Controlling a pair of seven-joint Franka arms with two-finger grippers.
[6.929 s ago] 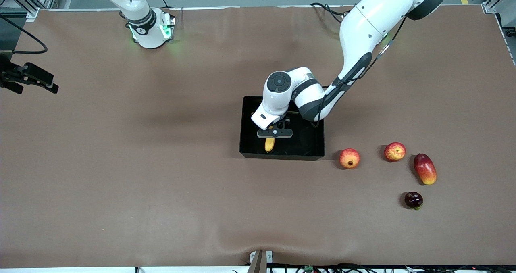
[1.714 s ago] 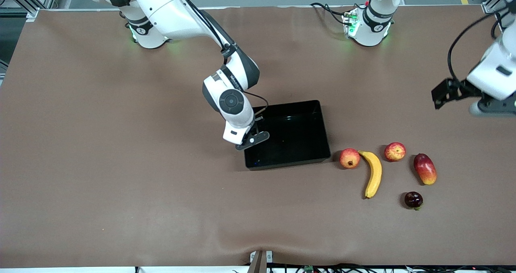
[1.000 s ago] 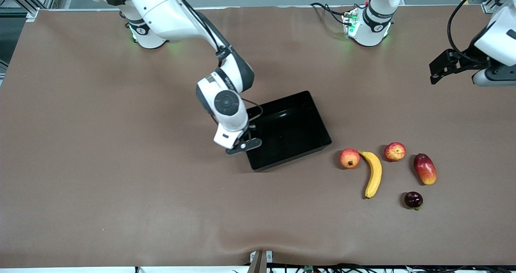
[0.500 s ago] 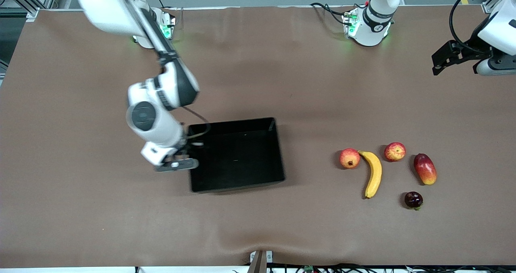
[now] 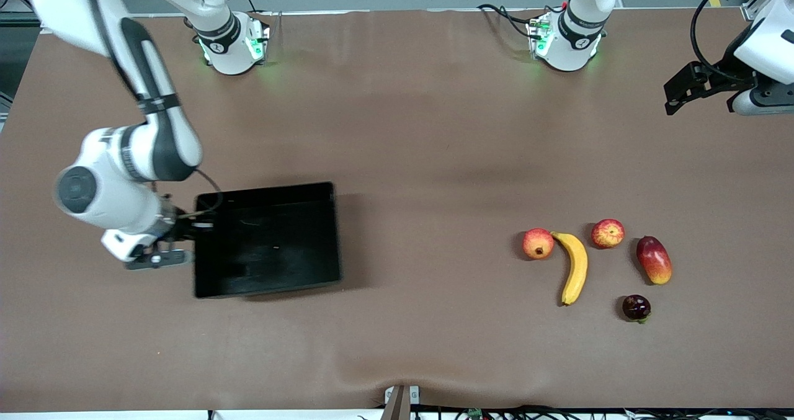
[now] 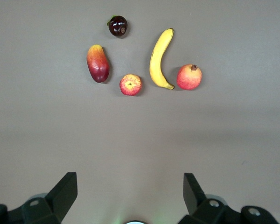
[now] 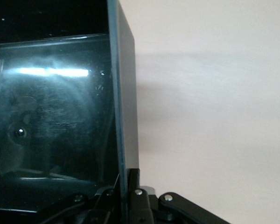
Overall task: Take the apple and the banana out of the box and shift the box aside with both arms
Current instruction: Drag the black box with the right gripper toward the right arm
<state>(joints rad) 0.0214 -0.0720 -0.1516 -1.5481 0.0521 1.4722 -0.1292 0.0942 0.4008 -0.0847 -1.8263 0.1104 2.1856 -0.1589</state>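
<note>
Black and empty, the box (image 5: pixel 267 240) sits toward the right arm's end, its wall pinched tight by the right gripper (image 5: pixel 180 237), and it could slip out sideways, while the left gripper (image 6: pixel 130 196) waits wide open high over bare table, off to one side of the apple (image 5: pixel 608 232) and banana (image 5: pixel 575 267).

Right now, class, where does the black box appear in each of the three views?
Front view: box toward the right arm's end, its wall pinched by the right gripper.
Left wrist view: not in it.
Right wrist view: box fills the picture's half.
Shared landmark: the gripped wall.
</note>
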